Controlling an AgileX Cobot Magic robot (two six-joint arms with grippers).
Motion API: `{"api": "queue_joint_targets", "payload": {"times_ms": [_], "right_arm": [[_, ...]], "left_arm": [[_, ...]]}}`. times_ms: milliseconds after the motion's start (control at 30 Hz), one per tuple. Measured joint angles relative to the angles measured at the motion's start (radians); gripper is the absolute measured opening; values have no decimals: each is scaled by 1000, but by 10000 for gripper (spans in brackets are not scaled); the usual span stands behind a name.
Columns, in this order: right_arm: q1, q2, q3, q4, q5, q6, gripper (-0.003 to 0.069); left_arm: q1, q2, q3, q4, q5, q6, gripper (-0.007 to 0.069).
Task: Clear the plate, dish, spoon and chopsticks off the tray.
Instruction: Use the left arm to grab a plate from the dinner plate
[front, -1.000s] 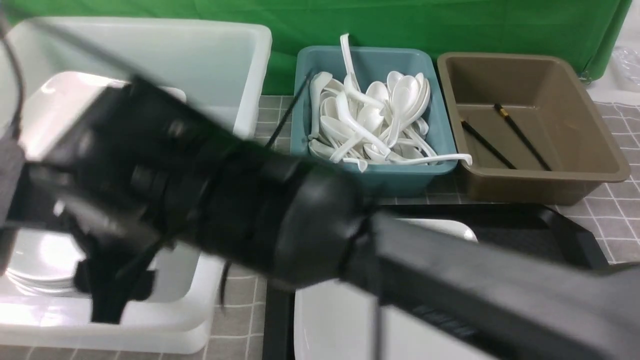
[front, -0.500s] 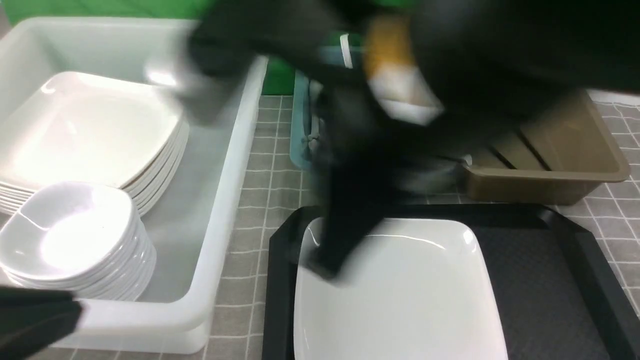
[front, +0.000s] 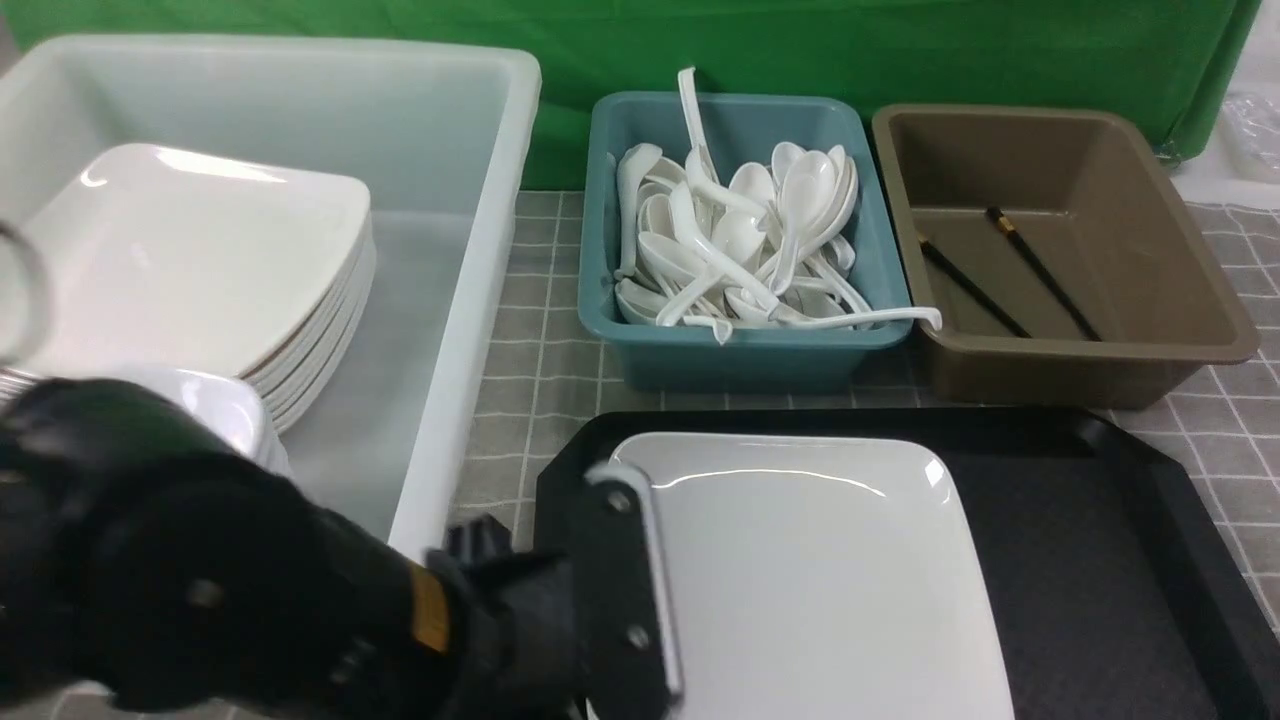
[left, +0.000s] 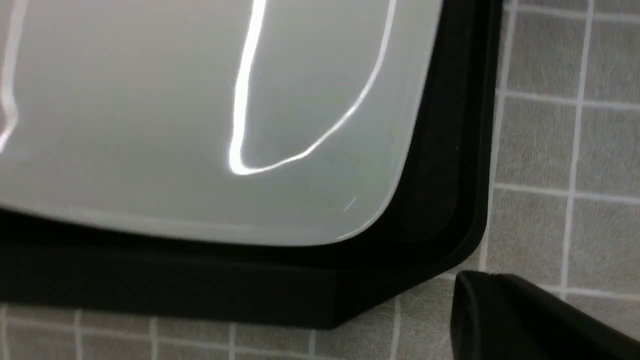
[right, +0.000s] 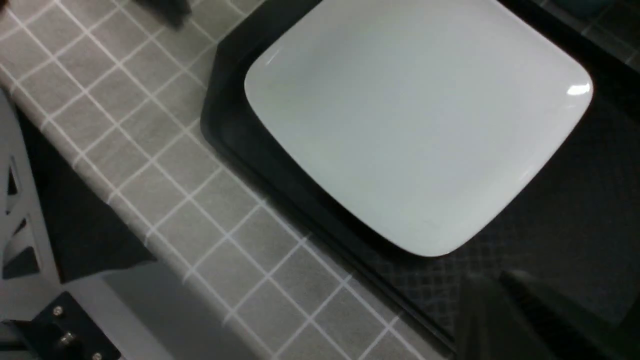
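Shows the plate (front: 820, 580) lying flat on the left half of the tray (front: 1100, 560), on the near tabletop (front: 540, 330). Places the left end effector (left: 520, 320) low by the tray's left side, just outside a clipped corner, closed tight with nothing seen between its tips. Has the right end effector (right: 505, 315) nearly closed, a dark blur above the tray. Finds the chopsticks (front: 1040, 270) in the brown bin (front: 1080, 370) far right, spoons (front: 740, 240) heaped in the teal bin (front: 740, 345) beside it, and stacked dishes (front: 220, 410) in the white tub (front: 480, 250) at left.
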Motion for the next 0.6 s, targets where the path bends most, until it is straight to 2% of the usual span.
{"api": "queue_joint_targets", "payload": {"times_ms": [100,133,167,267,300,367,400,600], "right_arm": [[0,-43,8,0,2,10,62],[0,-53,9,0,7,11,62],[0,-53,10,0,8,11,62],[0,-51,13,0,8,11,62],[0,-51,13,0,8,11,62],[0,-50,13,0,2,11,62],[0,-50,13,0,3,11,62],[0,-49,13,0,-1,11,62]], "left_arm": [[-53,79,0,80,-36,26,56],[-86,128,0,138,-80,36,99],[-89,133,0,144,-85,37,105],[-117,202,-2,217,-189,39,237],[-116,205,-2,217,-194,39,237],[-117,248,-3,259,-236,40,342],[-117,258,-3,271,-240,40,363],[-117,303,-7,330,-257,40,401]]}}
